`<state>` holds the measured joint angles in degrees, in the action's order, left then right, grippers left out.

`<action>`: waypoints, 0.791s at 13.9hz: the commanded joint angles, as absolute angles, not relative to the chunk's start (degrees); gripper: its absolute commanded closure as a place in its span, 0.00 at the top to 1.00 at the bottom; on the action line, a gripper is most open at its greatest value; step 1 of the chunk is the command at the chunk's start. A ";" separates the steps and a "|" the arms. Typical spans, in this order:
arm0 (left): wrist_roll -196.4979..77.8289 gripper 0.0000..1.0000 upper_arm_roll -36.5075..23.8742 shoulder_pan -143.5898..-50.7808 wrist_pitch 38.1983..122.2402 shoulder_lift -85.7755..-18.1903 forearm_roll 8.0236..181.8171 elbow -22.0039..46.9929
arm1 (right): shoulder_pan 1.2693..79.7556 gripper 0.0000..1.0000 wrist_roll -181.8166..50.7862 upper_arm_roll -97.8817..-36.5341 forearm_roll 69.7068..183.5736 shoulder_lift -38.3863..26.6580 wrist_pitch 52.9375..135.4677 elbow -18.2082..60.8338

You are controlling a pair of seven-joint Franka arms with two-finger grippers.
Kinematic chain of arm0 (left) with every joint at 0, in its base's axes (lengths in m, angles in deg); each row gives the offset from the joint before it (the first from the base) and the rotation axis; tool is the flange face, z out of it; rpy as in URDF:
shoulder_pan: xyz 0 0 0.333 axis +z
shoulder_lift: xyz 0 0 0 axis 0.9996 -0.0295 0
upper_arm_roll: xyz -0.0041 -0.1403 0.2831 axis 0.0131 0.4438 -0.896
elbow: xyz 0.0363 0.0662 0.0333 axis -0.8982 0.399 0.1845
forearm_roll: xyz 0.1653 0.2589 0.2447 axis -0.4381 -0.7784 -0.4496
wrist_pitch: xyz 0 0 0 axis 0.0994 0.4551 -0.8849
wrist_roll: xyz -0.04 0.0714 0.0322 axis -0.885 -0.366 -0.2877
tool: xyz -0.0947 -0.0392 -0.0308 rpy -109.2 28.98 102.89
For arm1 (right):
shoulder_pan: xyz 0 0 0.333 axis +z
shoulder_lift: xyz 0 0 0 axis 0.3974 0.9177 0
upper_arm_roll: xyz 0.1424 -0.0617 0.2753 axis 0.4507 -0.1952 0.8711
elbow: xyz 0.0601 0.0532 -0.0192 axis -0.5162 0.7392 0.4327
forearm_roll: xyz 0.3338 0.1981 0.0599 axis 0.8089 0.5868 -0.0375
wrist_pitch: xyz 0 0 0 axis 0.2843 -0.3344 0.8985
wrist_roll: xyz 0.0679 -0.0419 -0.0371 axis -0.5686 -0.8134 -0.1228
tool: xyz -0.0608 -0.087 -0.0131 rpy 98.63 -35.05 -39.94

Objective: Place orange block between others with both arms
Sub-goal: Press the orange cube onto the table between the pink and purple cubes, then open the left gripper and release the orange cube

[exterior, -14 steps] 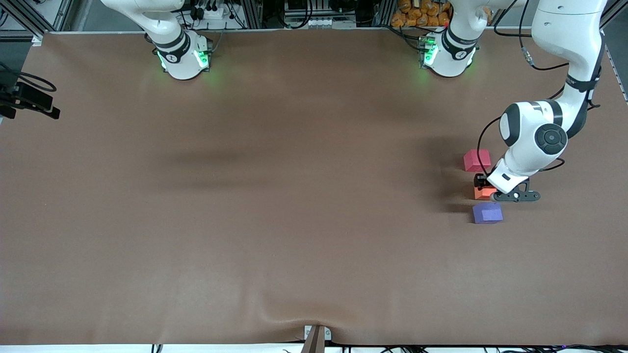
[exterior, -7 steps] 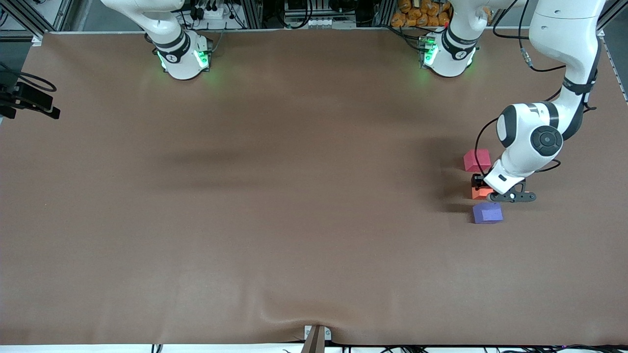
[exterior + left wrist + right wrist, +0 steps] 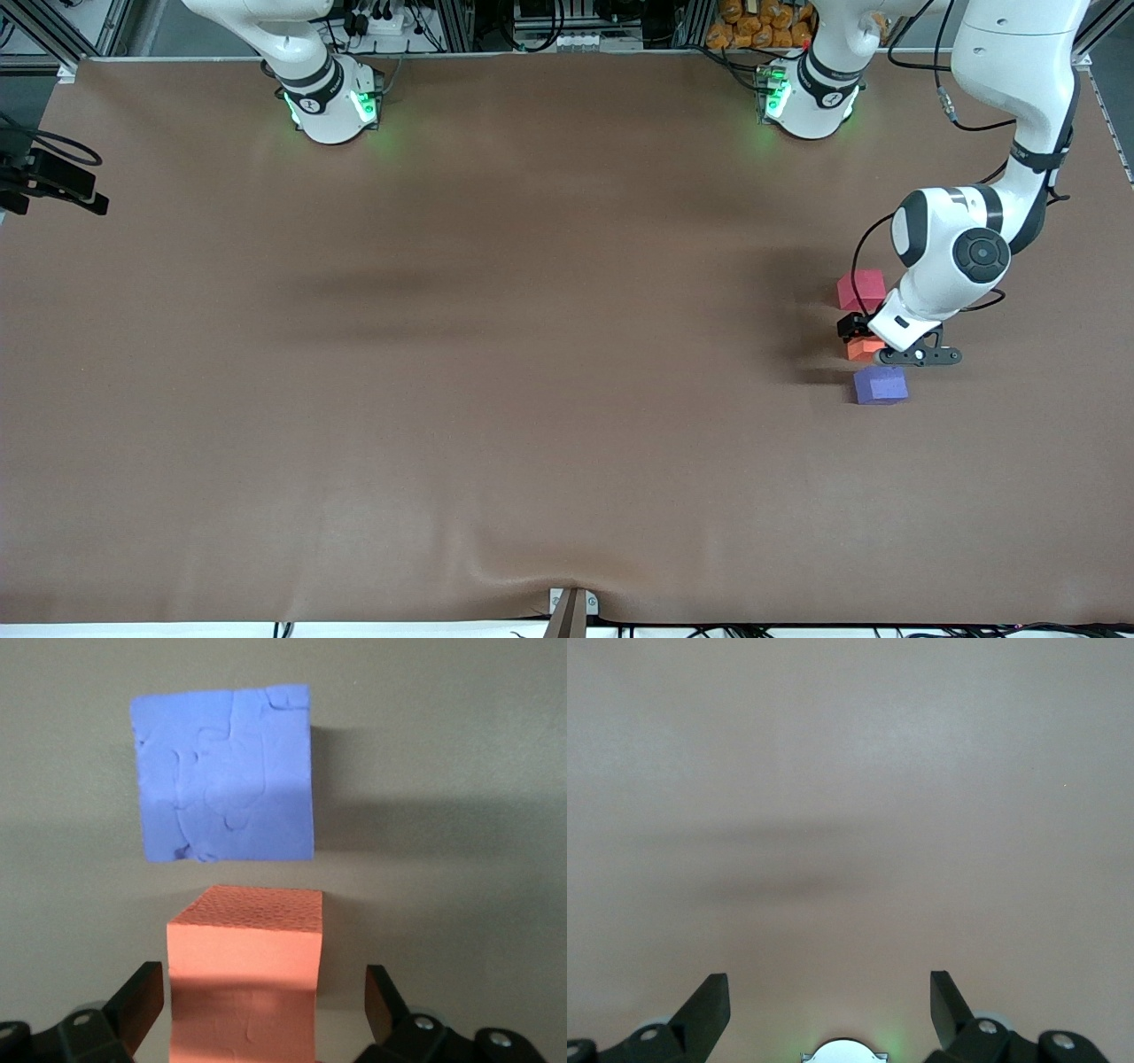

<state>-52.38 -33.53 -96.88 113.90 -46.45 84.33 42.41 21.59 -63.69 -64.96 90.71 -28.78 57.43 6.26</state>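
Three small cubes sit on the surface (image 3: 496, 354), on the left arm's side: one orange block (image 3: 858, 348), one pinkish-red cube (image 3: 861, 289) and one purple-blue cube (image 3: 880, 385). Two white arms stand at the surface, each with one gripper: the left gripper (image 3: 262, 1014) and the right gripper (image 3: 829, 1010).

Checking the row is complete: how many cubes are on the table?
3: red cube farthest from the front camera, orange cube between the open left pincer's fingers, purple cube nearest.
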 commanded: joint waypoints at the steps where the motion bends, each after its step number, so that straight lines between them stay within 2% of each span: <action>1: -52.00 1.00 -32.90 -96.13 112.48 -43.95 85.23 42.07 | 20.60 1.00 -64.09 -64.13 89.88 -29.24 57.07 6.58; 4: -51.48 1.00 -33.08 -96.13 107.74 -42.80 85.14 38.31 | 20.51 1.00 -64.09 -64.13 89.97 -29.24 57.07 6.49; 8: -51.83 1.00 -33.08 -96.13 97.73 -42.62 85.14 29.70 | 20.43 1.00 -64.17 -64.13 89.88 -29.24 57.07 6.58; 11: -51.39 1.00 -33.17 -96.05 94.98 -42.71 84.96 25.29 | 20.43 1.00 -64.26 -64.22 89.88 -29.24 57.07 6.58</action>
